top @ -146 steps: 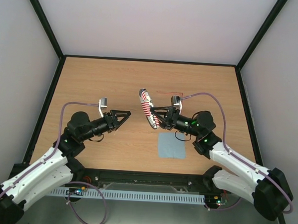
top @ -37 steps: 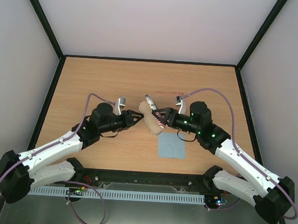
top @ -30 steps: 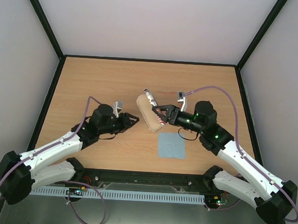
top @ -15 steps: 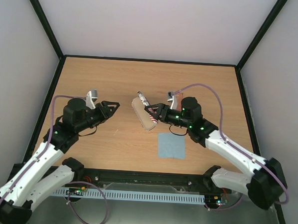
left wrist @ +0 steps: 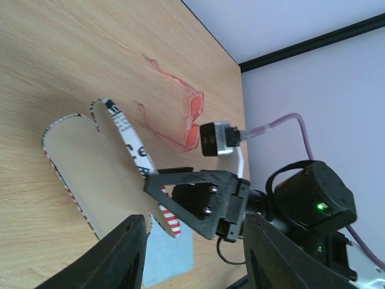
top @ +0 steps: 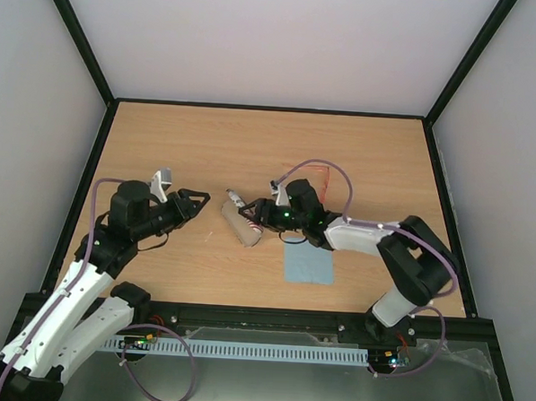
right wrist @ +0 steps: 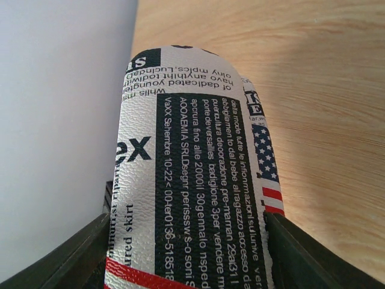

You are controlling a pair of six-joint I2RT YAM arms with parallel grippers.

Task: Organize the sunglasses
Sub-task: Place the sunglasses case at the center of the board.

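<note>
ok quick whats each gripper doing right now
Left gripper: open, holding nothing.
Right gripper: closed on the glasses case.

- A pale wooden tabletop (top: 164, 132) with a thin black rim lies before me.
- Plain whitish-lilac walls (top: 276, 39) close three sides, with black posts (top: 79, 40) at the corners.
- The light is soft and even, possibly from overhead.

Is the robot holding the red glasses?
No, the sunglasses lie on the table, untouched; the right fingers hold only the flag-patterned case.
</note>
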